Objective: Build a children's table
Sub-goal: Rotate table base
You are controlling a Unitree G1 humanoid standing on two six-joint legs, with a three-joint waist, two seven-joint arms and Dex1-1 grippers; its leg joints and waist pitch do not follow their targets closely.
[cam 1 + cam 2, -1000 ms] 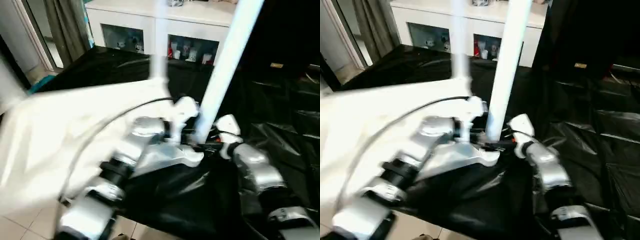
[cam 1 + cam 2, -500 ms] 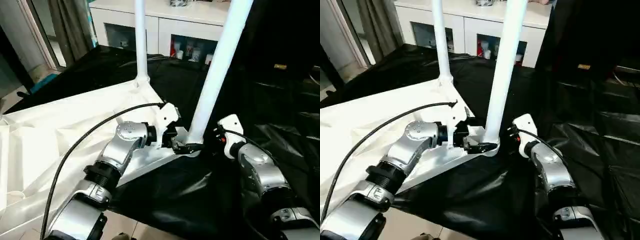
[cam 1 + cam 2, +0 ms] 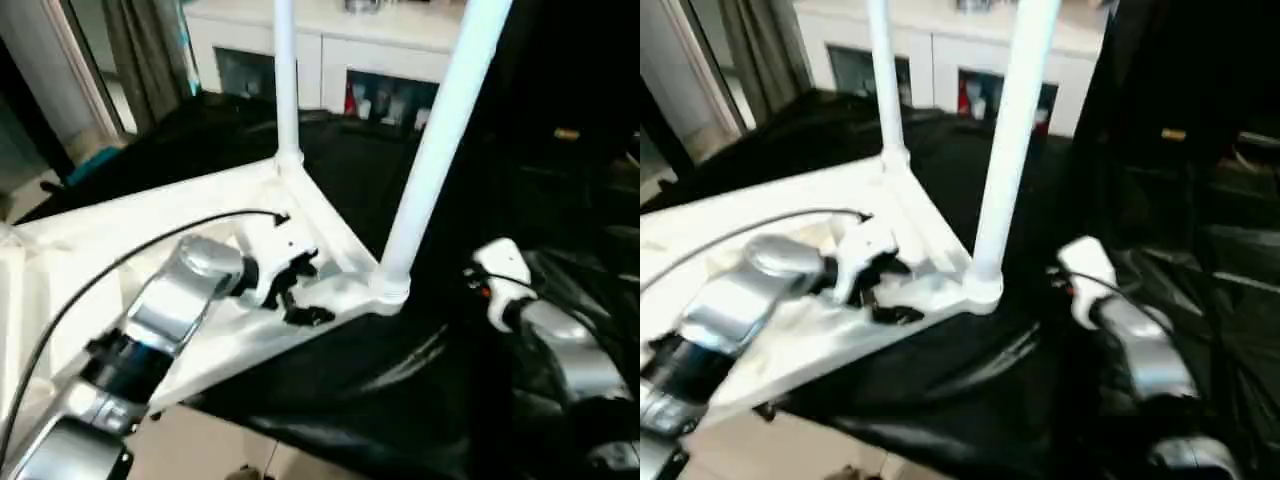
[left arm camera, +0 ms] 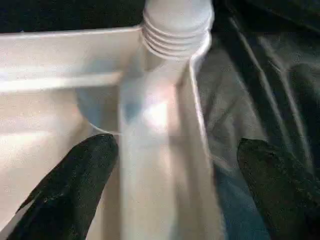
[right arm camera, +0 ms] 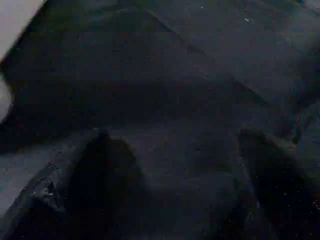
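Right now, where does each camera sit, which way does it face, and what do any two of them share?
Left eye view: head camera, looking down at the upturned table top and near leg; left gripper open, silver forearms.
Right eye view: same scene, slightly shifted.
Left wrist view: along its black fingers at the corner socket.
Right wrist view: along its fingers at black sheeting.
Shared: the eye views and left wrist view show that near corner.

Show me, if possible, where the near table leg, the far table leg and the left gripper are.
near table leg (image 3: pixel 430 150), left eye view, on the middle of its shaft.
far table leg (image 3: pixel 286 80), left eye view, on its shaft.
left gripper (image 3: pixel 300 290), left eye view, between its black fingertips.
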